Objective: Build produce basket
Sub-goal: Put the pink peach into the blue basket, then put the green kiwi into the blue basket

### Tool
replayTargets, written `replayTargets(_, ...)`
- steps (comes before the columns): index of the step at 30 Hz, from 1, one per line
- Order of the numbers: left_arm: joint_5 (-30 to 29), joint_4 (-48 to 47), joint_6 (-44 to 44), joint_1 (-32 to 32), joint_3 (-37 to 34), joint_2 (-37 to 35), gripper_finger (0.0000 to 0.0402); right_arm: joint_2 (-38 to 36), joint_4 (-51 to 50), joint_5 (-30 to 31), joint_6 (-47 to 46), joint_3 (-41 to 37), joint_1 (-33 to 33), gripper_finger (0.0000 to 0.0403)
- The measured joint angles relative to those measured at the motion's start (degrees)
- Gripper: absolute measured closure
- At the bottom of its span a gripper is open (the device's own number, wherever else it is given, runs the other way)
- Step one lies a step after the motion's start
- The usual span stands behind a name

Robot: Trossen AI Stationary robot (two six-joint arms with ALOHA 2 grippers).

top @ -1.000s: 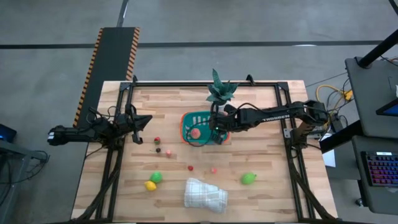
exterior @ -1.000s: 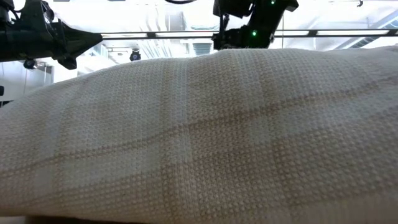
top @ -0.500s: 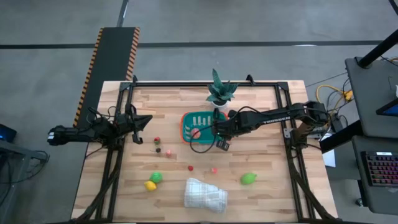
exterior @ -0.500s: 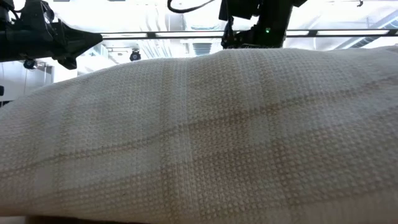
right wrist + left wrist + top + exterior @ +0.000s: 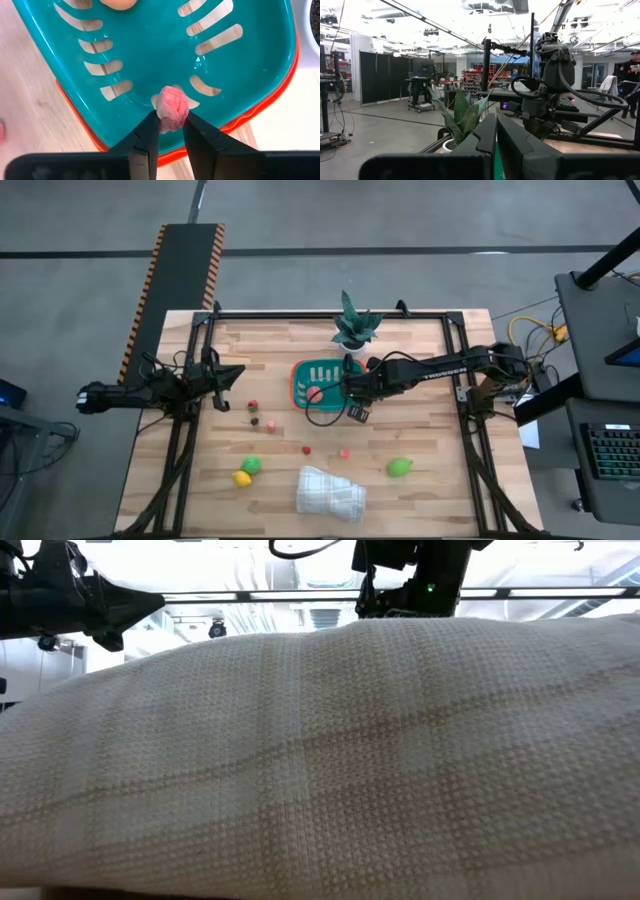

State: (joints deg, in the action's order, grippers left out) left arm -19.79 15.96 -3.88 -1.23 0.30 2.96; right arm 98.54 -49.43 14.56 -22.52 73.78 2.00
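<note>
A: The left gripper [image 5: 237, 375] is closed with nothing in it. It hangs over the left edge of the light wooden table [image 5: 420, 435], well apart from all produce. In the left wrist view its two dark fingers [image 5: 485, 137] press together.

B: And the loose pieces?

A: Going from the left: near the front left corner lie a round green toy fruit [image 5: 251, 465] and a yellow toy fruit [image 5: 242, 478], touching each other. Further back are a tiny red berry [image 5: 254, 404], a dark berry and a small pink piece. Then come a small red piece [image 5: 306, 449] and a small pink piece [image 5: 344, 453], near the middle of the table. A folded white waffle cloth [image 5: 330, 492] lies at the front edge. It fills nearly the whole low view.

B: Where is the basket?

A: The small teal plastic basket with slotted sides and orange rim [image 5: 299, 377] stands near the middle, toward the back edge, just beside a green potted plant [image 5: 352, 326]. An orange-pink round piece [image 5: 315, 393] lies inside it.

B: And the other arm?

A: The right gripper [image 5: 170, 131] is over the basket, some way above its floor. Its fingertips [image 5: 149, 131] grip a small pink bumpy berry [image 5: 172, 108] from both sides. Right of all this, near the front edge, lies a green toy fruit [image 5: 400, 467].
</note>
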Motion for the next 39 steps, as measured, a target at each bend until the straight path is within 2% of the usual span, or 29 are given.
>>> replayTargets(11, 0.0, 0.0, 0.0, 0.0, 0.0, 0.0, 0.0402, -0.8, 0.0, -1.0, 0.0, 0.0, 0.4, 0.0268)
replayTargets(13, 0.0, 0.0, 0.0, 0.0, 0.0, 0.0, 0.0402, -1.3, 0.0, -4.1, 0.1, 0.0, 0.8, 0.0256)
replayTargets(19, 0.0, 0.0, 0.0, 0.0, 0.0, 0.0, 0.0402, -6.4, 5.4, -19.5, 2.8, 0.0, 3.0, 0.0204)
replayTargets(26, 0.0, 0.0, 0.0, 0.0, 0.0, 0.0, 0.0402, -18.7, 7.6, -13.2, 4.8, 0.0, 7.1, 0.0147)
replayTargets(30, 0.0, 0.1, 0.0, 0.0, 0.0, 0.0, 0.0402, -25.5, 8.1, -13.0, 4.8, -0.4, 11.9, 0.0124)
replayTargets(39, 0.0, 0.0, 0.1, 0.0, 0.0, 0.0, 0.0402, -28.7, 7.7, -13.2, 9.4, -1.5, 22.5, 0.0085)
